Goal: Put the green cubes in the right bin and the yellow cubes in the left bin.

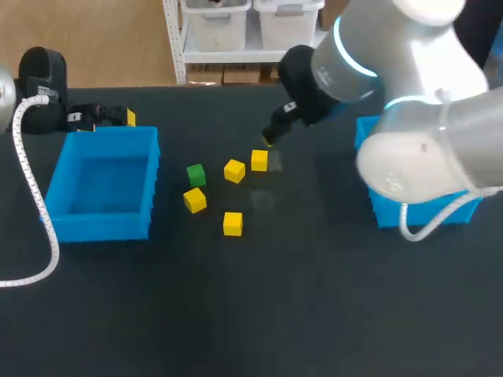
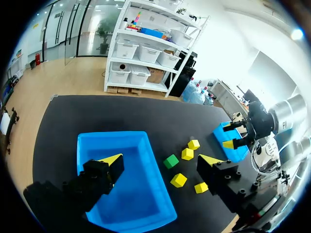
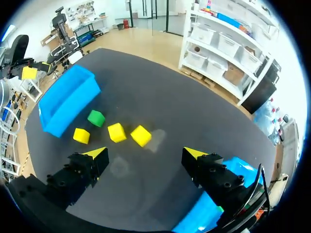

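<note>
One green cube point(image 1: 196, 174) point(image 2: 170, 161) point(image 3: 96, 117) lies mid-table among several yellow cubes, the nearest one point(image 1: 234, 170) point(image 3: 116, 132) just in front of it. My right gripper point(image 1: 270, 141) point(image 3: 146, 154) hangs open and empty above the table beside the rearmost yellow cube point(image 1: 259, 160) point(image 3: 141, 135). The left bin point(image 1: 102, 184) point(image 2: 121, 194) point(image 3: 65, 99) is blue and holds nothing. My left gripper point(image 1: 126, 118) point(image 2: 161, 160) is open and empty just behind that bin. The right bin point(image 1: 393, 212) point(image 2: 228, 145) point(image 3: 214, 206) is mostly hidden by my right arm.
A white cable point(image 1: 35, 212) loops along the table's left side past the left bin. My right arm's bulky white links point(image 1: 416, 149) hang over the right side of the table. The front half of the dark tabletop point(image 1: 251, 314) carries no objects.
</note>
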`<state>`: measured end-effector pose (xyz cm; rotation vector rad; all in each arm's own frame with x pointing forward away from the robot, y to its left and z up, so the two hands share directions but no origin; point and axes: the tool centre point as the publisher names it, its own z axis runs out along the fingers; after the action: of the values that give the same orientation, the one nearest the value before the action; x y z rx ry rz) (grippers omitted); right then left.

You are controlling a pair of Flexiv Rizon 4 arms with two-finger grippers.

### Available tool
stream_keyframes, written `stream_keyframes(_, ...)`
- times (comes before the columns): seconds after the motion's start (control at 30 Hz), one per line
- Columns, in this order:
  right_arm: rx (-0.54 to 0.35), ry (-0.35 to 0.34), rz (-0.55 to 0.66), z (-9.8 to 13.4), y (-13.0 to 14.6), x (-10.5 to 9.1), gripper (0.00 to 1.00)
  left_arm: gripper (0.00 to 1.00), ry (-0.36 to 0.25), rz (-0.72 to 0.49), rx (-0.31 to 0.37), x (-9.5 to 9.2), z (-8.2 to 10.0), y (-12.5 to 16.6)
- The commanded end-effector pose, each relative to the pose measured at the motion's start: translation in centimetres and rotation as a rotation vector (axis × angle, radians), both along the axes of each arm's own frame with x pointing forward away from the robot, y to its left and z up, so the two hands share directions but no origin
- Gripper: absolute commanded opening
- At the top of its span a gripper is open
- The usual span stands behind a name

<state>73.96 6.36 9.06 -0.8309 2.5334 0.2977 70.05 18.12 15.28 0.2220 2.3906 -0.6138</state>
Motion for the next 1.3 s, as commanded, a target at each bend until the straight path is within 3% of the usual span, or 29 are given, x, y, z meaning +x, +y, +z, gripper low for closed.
stream_keyframes(0.03, -0.029, 0.047, 0.018, -1.0, 2.8, 1.5, 1.00, 1.00, -0.007, -0.008, -0.011, -0.1, -0.2, 0.3)
stream_keyframes(0.43, -0.063, 0.094, 0.047, -4.0, 7.0, 2.3, 1.00, 1.00, -0.007, -0.008, -0.011, -0.1, -0.2, 0.3)
stream_keyframes(0.8, -0.054, 0.114, 0.111, -4.6, 10.4, 1.8, 1.00, 1.00, -0.007, -0.008, -0.011, -0.1, -0.2, 0.3)
stream_keyframes(1.3, -0.060, 0.151, 0.054, -6.4, 14.2, 1.3, 1.00, 1.00, -0.007, -0.008, -0.011, -0.1, -0.2, 0.3)
